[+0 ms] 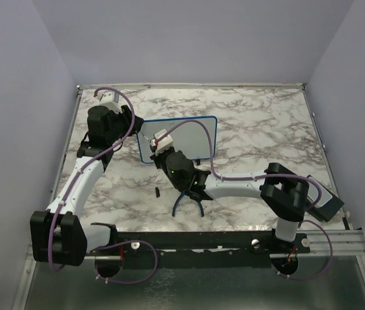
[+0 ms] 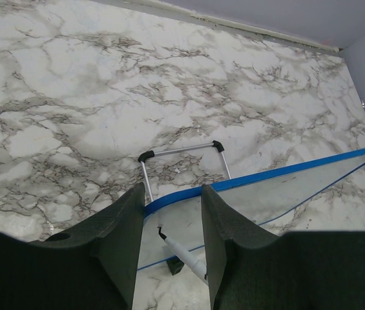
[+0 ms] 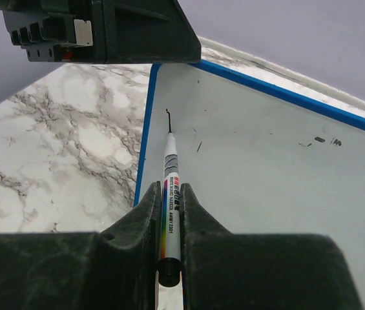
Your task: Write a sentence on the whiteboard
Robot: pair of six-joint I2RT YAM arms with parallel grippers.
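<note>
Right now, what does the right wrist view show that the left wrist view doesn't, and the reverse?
Only the right wrist view: the right gripper shut on the marker, its printed label, and a short black stroke at the tip on the whiteboard. Only the left wrist view: the metal stand behind the board, beyond the left gripper straddling the blue top edge. Both: board, marker and marble table.

whiteboard (image 3: 266, 168) far end beyond the wrist view's edge, small marks (image 3: 324, 140) unreadable
</note>
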